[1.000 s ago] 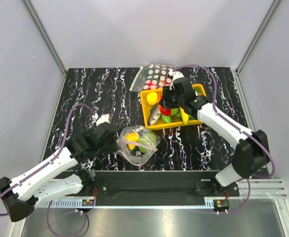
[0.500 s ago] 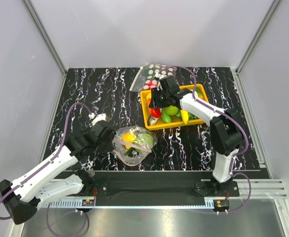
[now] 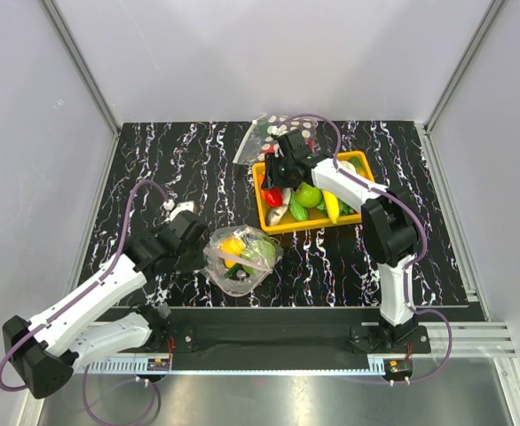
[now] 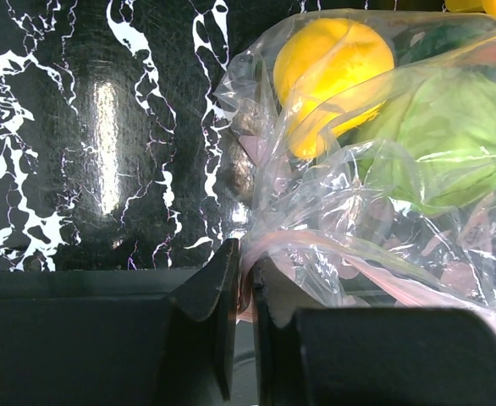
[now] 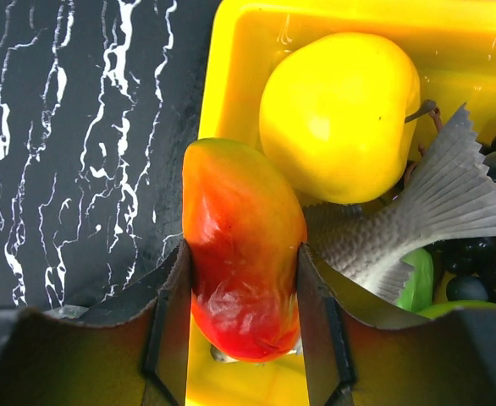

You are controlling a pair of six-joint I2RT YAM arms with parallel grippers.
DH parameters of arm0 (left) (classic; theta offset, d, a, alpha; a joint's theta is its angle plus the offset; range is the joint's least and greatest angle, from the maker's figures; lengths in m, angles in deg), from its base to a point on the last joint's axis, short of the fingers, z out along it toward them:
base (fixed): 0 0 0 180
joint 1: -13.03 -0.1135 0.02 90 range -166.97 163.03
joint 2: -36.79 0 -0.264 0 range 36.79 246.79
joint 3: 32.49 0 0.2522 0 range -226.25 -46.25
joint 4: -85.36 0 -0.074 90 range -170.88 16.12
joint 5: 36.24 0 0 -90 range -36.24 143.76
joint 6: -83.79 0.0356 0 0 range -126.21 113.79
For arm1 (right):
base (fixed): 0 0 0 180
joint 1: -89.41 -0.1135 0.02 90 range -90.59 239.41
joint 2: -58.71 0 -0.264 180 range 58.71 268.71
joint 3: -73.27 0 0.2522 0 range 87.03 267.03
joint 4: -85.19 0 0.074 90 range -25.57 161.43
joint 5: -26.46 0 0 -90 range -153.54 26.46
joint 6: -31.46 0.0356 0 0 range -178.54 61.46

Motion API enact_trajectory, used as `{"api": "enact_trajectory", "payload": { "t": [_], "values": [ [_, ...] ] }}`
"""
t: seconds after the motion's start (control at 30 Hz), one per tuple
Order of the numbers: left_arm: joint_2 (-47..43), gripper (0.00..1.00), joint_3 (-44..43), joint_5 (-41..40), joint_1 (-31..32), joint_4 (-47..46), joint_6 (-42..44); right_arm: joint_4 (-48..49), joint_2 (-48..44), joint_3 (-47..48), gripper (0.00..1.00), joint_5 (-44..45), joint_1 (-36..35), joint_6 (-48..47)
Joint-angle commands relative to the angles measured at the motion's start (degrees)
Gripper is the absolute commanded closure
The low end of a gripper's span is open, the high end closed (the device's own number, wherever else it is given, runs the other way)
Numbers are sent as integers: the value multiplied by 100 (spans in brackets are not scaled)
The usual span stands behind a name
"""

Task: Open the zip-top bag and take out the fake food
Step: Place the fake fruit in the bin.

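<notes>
The zip-top bag [image 3: 243, 256] lies crumpled at the front middle of the table, with yellow [image 4: 333, 72] and green [image 4: 451, 135] fake food inside. My left gripper [image 3: 200, 249] is at its left edge and is shut on the bag's pink-edged rim [image 4: 245, 264]. My right gripper [image 3: 276, 184] is over the left end of the yellow tray [image 3: 262, 169]. It is shut on a red-orange fruit [image 5: 239, 194], held next to a yellow apple [image 5: 339, 114].
The yellow tray [image 5: 231, 51] also holds a grey toy fish [image 5: 417, 211], green pieces and dark grapes. A polka-dot bag [image 3: 273, 133] lies behind the tray. The black marbled table [image 3: 171, 169] has grey walls on three sides.
My right gripper has moved left and down over the tray's left end, carrying the red-orange fruit. My left gripper and the bag have shifted slightly.
</notes>
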Motion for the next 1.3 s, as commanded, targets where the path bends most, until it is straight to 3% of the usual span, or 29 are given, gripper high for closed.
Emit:
{"api": "enact_trajectory", "payload": {
  "t": [0.0, 0.07, 0.2, 0.37, 0.43, 0.8, 1.07, 1.2, 1.27],
  "values": [
    [84, 86, -304, 112, -78, -239, 161, -280, 166, 304, 85, 178, -27, 118],
    [146, 85, -313, 148, -96, -248, 196, -306, 175, 313, 68, 195, -27, 144],
    [216, 81, -383, 191, -122, -274, 266, -324, 88, 304, 45, 266, -35, 109],
    [251, 77, -409, 253, -148, -283, 293, -341, -27, 356, 24, 275, -27, 39],
    [269, 77, -418, 271, -166, -292, 311, -350, -88, 357, 21, 275, -27, 12],
    [172, 76, -427, 323, -166, -283, 337, -394, -1019, 251, 19, 398, -27, -128],
    [181, 76, -497, 675, -166, -511, 451, -744, -2012, -319, 25, -244, -518, -172],
    [225, 76, -550, 798, -166, -582, 521, -948, -2679, -679, 39, -314, -1273, -173],
    [251, 76, -594, 833, -166, -582, 530, -922, -2970, -970, 53, -411, -1678, -15]
  ]
}}
